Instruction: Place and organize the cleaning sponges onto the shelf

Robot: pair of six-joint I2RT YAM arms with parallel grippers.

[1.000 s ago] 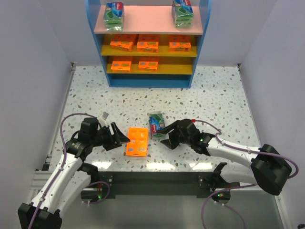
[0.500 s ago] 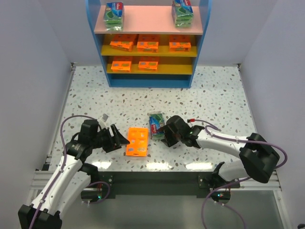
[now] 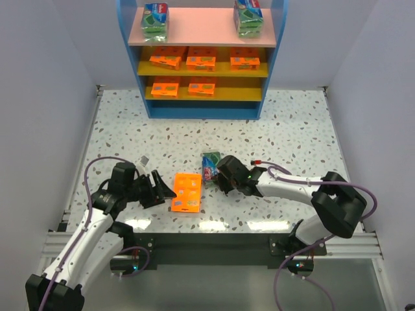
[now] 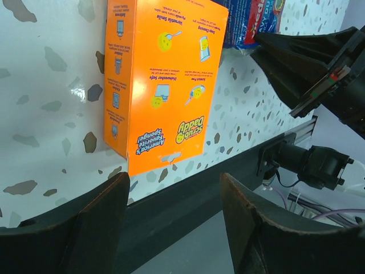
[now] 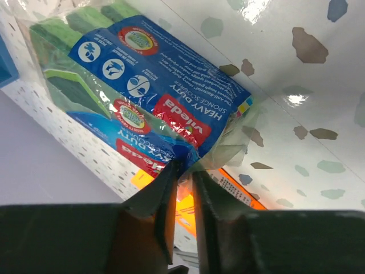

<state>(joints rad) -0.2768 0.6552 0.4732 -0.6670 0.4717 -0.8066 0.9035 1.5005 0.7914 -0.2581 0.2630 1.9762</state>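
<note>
While the green-and-blue sponge pack (image 3: 210, 162) lies mid-tabletop (image 3: 292, 129), the right pincer (image 5: 183, 171) is pinched nearly shut on its wrapper's edge. An orange pack (image 3: 186, 192) lies flat just left of it. Left of that, the left pincer (image 3: 166, 190) gapes wide, holding nothing. At the far edge the shelf (image 3: 201, 110) carries other packs.

Right pincer (image 5: 183, 171) nipping wrapper edge of green-and-blue sponge pack (image 5: 142, 85); orange pack (image 5: 236, 185) beyond.
</note>
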